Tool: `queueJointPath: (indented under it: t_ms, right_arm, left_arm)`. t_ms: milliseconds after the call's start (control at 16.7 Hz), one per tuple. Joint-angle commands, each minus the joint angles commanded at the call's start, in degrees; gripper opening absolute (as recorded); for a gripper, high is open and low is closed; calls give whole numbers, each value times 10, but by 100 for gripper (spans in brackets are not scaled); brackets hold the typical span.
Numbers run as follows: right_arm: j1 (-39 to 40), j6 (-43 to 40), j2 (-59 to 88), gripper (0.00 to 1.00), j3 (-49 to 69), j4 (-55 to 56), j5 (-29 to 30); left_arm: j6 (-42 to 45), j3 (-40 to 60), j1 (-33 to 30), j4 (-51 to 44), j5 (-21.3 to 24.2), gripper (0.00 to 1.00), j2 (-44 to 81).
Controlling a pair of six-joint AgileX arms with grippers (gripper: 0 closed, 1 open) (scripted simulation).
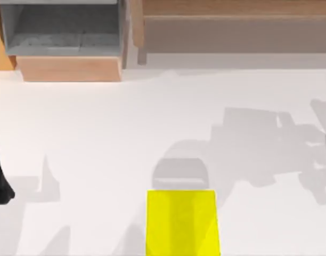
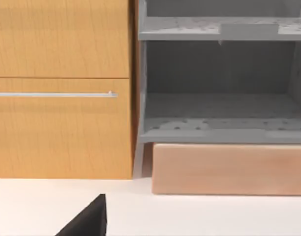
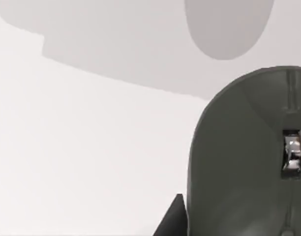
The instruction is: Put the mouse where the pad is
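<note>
- Closest, at six o'clock on the white table [image 1: 99, 160], lies the flat bright yellow rectangular pad [image 1: 182, 223].
- Right wrist view: dark grey-green rounded mouse [image 3: 244, 157] just above the table; I cannot tell how the right fingers stand.
- At nine o'clock, the left arm is parked, finger state unclear.
- Farthest, at eleven o'clock, a grey shelf unit [image 1: 64, 32].

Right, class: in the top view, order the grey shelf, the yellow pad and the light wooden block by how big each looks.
1. grey shelf
2. yellow pad; both it and the shelf run off the picture's edge, so their order is unsure
3. light wooden block, clearly smallest
</note>
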Motion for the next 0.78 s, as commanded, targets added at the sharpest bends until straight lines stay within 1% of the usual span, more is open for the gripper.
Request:
queueJointPath:
  t_ms: [180,300,480,780]
  right_arm:
    - [80,140,17,0,14,-2,1]
    - [141,262,27,0,20,-3,1]
    - [237,472,39,0,23,-3,0]
    - [389,864,52,0,14,0,-10]
  left_arm:
    - [0,0,0,0,0,100,0]
    - [0,0,0,0,0,100,0]
    - [0,0,0,0,0,100,0]
    - [0,0,0,0,0,100,0]
